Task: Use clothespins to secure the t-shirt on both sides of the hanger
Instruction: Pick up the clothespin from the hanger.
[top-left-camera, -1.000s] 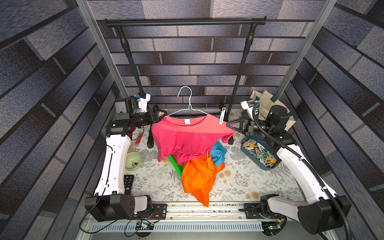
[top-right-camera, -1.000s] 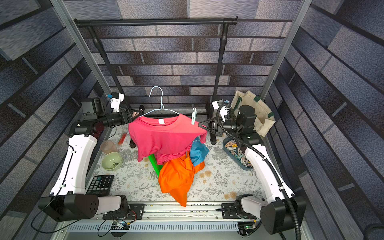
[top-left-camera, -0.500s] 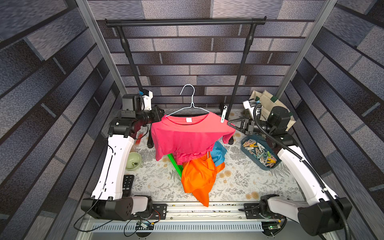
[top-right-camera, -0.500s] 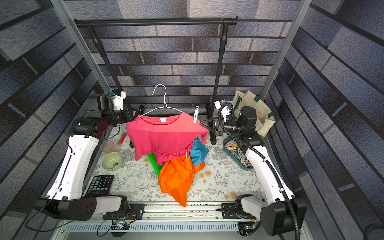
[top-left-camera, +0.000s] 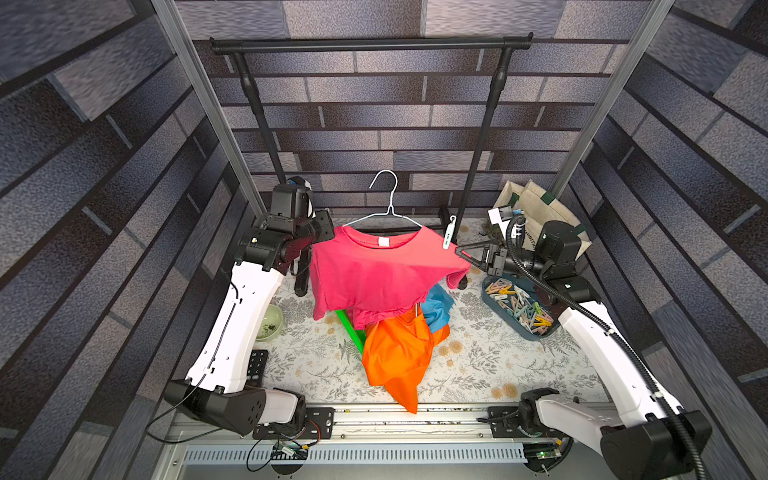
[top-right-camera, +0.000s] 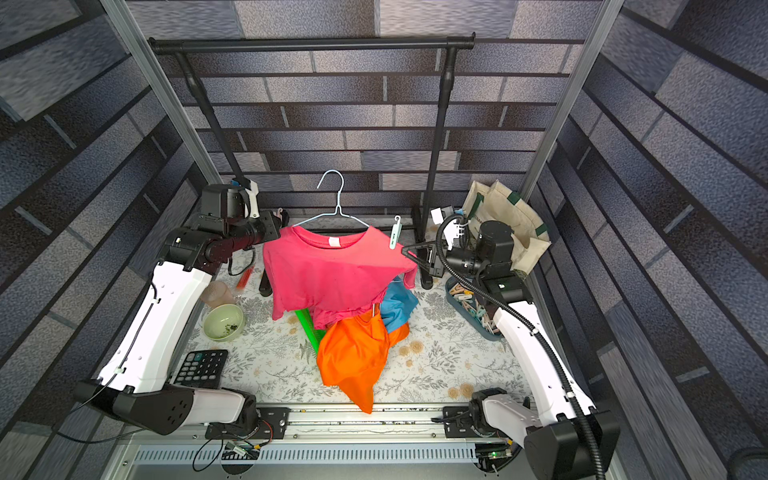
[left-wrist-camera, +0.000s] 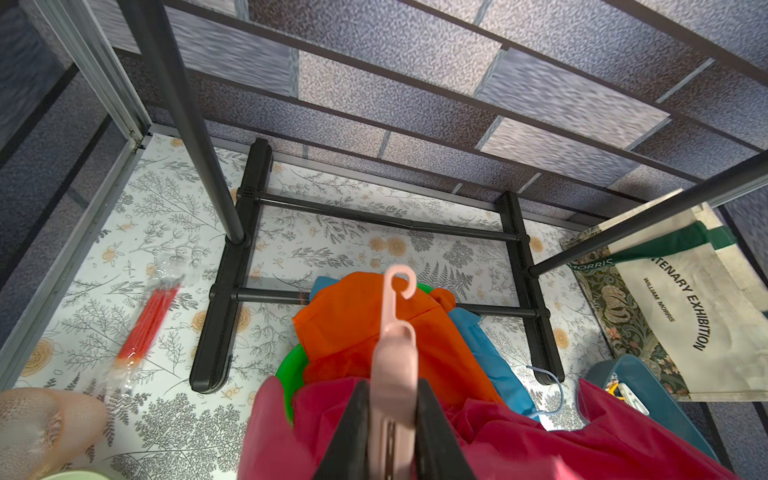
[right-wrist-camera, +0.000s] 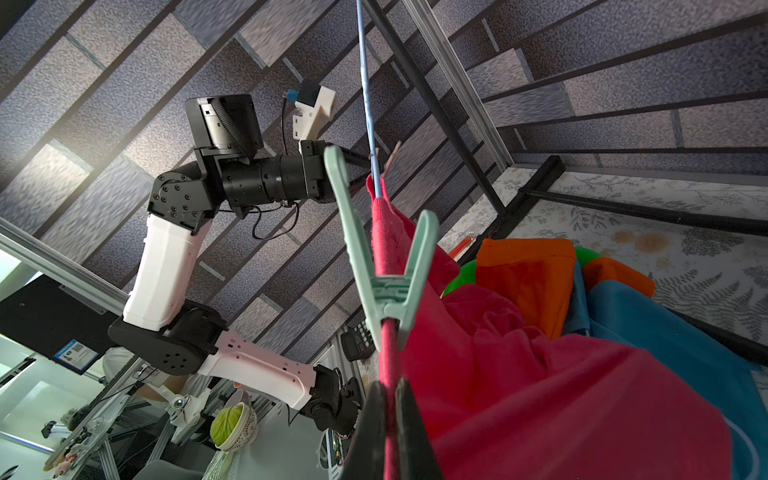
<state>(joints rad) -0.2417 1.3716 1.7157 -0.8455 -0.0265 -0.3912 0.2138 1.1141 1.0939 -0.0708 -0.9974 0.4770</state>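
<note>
Limp pink t-shirt (top-left-camera: 374, 270) drapes a thin wire hanger (top-left-camera: 388, 208).
At the hanger's right end, the right gripper (right-wrist-camera: 388, 388) pinches cloth in closed jaws beside a clipped mint clothespin (right-wrist-camera: 388, 291); at its left end, the left gripper (left-wrist-camera: 392, 386) squeezes a light, springy, likely slick pink clothespin (left-wrist-camera: 395, 345) between its jaws.

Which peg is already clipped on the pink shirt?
The mint-green plastic clothespin on the pink t-shirt; the pale pink clothespin is gripped in the left tool.

Grey brick-patterned walls (top-left-camera: 374, 124), floral-print tabletop (top-left-camera: 478, 365), black garment rack (top-left-camera: 370, 43), aluminium corner posts (top-left-camera: 208, 104).
</note>
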